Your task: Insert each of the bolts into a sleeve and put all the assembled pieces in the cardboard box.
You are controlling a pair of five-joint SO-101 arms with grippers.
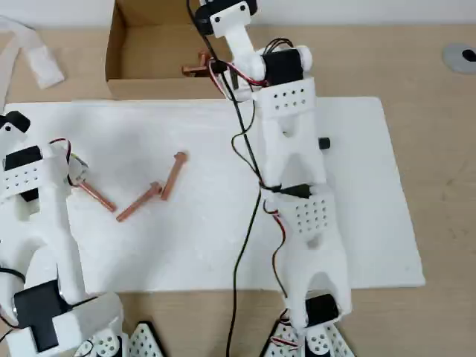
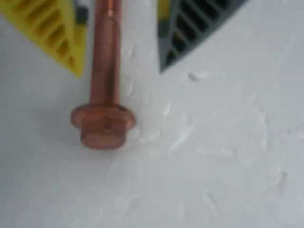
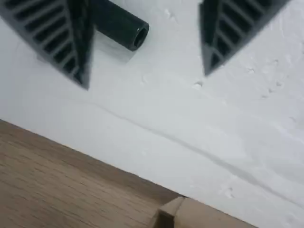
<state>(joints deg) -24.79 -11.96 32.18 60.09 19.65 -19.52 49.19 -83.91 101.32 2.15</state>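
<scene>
Left wrist view: fingers [image 2: 52,29] astride bolt [image 2: 105,80]

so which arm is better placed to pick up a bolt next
Left. The left gripper is open astride a bolt lying on the white foam. The right gripper, also open, is at the black sleeve instead.

Left arm [image 1: 41,230] runs from 7 o'clock up toward 10, with the left gripper [image 2: 119,71] facing 3 o'clock, fingers apart. Right arm [image 1: 301,193] stretches from 6 o'clock toward 12, with the right gripper [image 3: 146,78] spread wide.
</scene>
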